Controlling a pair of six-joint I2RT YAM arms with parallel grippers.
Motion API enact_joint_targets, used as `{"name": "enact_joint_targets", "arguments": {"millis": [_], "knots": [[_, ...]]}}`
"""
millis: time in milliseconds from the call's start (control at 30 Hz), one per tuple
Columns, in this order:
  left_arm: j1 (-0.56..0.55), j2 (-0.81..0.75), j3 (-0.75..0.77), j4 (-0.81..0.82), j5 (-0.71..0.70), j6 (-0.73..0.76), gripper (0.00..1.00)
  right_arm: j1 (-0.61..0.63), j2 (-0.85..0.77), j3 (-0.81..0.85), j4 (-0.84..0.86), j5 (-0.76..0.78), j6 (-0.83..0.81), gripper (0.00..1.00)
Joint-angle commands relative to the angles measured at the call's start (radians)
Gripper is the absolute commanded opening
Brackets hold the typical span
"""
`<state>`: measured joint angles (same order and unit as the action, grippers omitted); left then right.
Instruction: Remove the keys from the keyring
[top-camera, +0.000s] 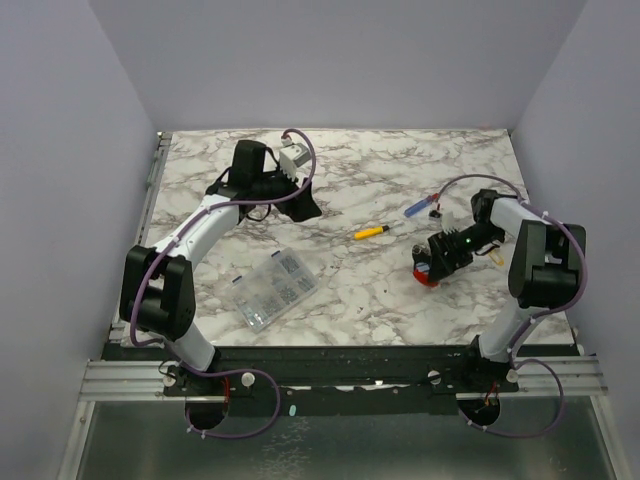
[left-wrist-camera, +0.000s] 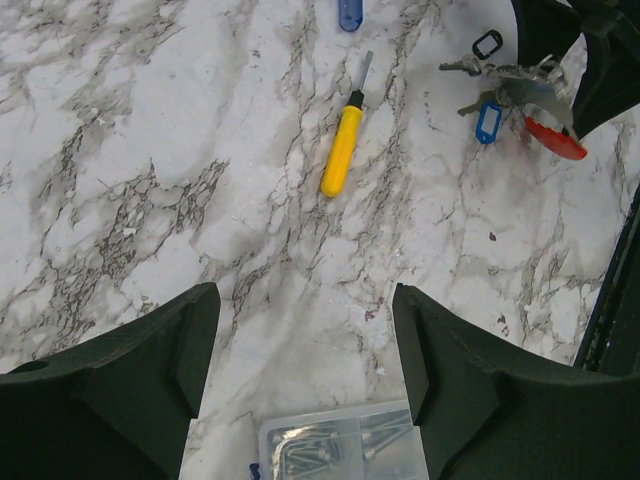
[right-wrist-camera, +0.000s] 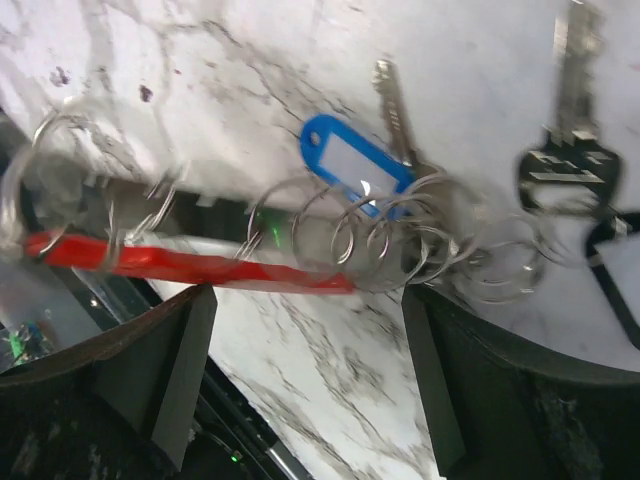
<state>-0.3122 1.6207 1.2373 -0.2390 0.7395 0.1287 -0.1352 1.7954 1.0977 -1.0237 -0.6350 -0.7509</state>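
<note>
Keyring (right-wrist-camera: 190, 265) lies right side of the table (top-camera: 330, 160), between the right gripper's (right-wrist-camera: 308, 305) spread fingers.
Left gripper (left-wrist-camera: 305, 310) is spread too, empty. Keys (right-wrist-camera: 395, 100) look light and slippery; pin the red band (looks stiff), then pull by the blue tag (right-wrist-camera: 355, 165).

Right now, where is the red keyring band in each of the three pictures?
Top external: red keyring band, right of centre, under the right gripper.
Left wrist: upper right corner.
Right wrist: left of centre, lying crosswise.
Shared landmark: blue key tag, beside it in both wrist views.
</note>
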Motion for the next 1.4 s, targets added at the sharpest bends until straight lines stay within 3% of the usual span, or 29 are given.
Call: {"name": "enact_joint_targets", "arguments": {"millis": [0, 100, 267, 400, 500, 633, 900, 1367], "knots": [[-0.003, -0.017, -0.015, -0.016, 0.008, 0.02, 0.76, 0.068, 0.038, -0.043, 0.021, -0.071, 0.007, 0.84], [-0.026, 0.006, -0.019, -0.015, 0.005, 0.026, 0.75, 0.084, 0.013, -0.034, -0.009, -0.127, -0.002, 0.83], [-0.071, 0.046, -0.008, -0.016, 0.009, 0.034, 0.72, 0.085, -0.037, -0.029, 0.044, -0.074, 0.028, 0.78], [-0.155, 0.056, -0.023, 0.006, -0.031, 0.094, 0.7, 0.086, -0.106, -0.009, 0.02, -0.11, -0.023, 0.69], [-0.184, 0.093, 0.011, 0.012, -0.016, 0.076, 0.7, 0.102, -0.208, -0.029, 0.063, -0.129, -0.072, 0.67], [-0.164, 0.14, 0.079, 0.015, 0.01, 0.013, 0.7, 0.184, -0.288, -0.071, 0.171, -0.044, -0.137, 0.66], [-0.1, 0.133, 0.085, 0.025, 0.037, -0.026, 0.7, 0.315, -0.231, -0.114, 0.255, 0.078, -0.253, 0.57], [-0.094, 0.125, 0.07, 0.031, 0.029, -0.025, 0.71, 0.444, -0.16, -0.248, 0.459, 0.228, -0.28, 0.58]]}}
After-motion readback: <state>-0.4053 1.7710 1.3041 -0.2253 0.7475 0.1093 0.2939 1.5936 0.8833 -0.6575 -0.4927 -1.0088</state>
